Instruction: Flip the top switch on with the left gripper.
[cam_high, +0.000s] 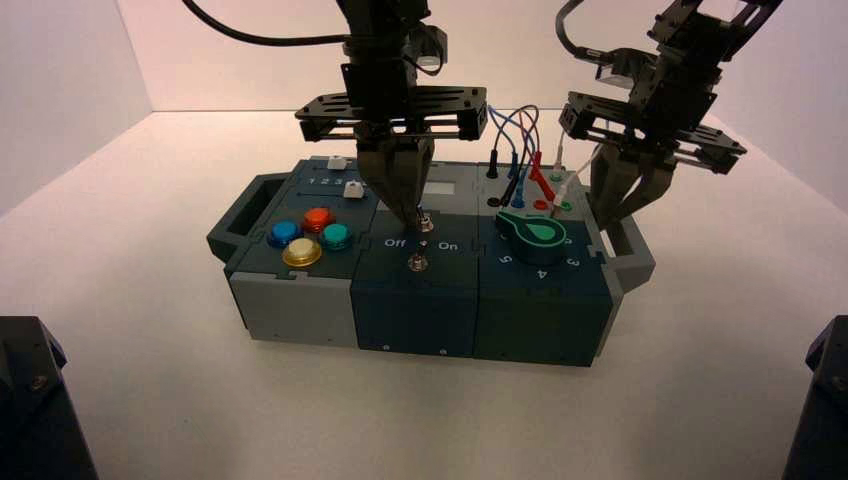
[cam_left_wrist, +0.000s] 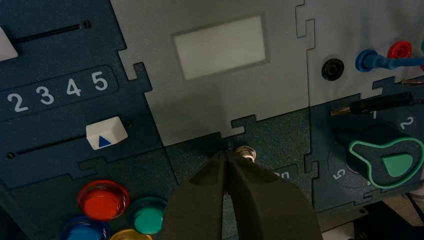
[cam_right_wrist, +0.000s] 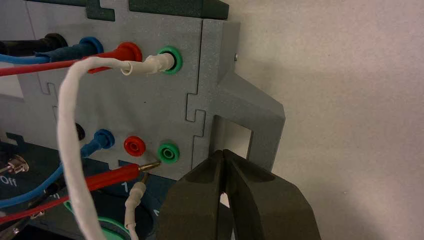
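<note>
The top switch (cam_high: 424, 222), a tiny silver toggle (cam_left_wrist: 246, 152), stands on the dark middle panel just in front of the pale grey window (cam_left_wrist: 220, 46). My left gripper (cam_high: 415, 214) reaches down over that panel with its fingers shut. Its tips (cam_left_wrist: 226, 153) sit right beside the toggle, on the side away from the white "on" lettering (cam_left_wrist: 282, 175), with nothing held between them. The twin toggle (cam_high: 417, 262) stands nearer the box's front wall. My right gripper (cam_high: 612, 218) hangs shut and empty (cam_right_wrist: 221, 153) by the box's right handle (cam_right_wrist: 252, 107).
Red, blue, teal and yellow buttons (cam_high: 308, 236) and two white sliders (cam_left_wrist: 106, 133) fill the box's left part. A green knob (cam_high: 538, 236) and sockets with blue, red, black and white wires (cam_high: 525, 165) fill the right part.
</note>
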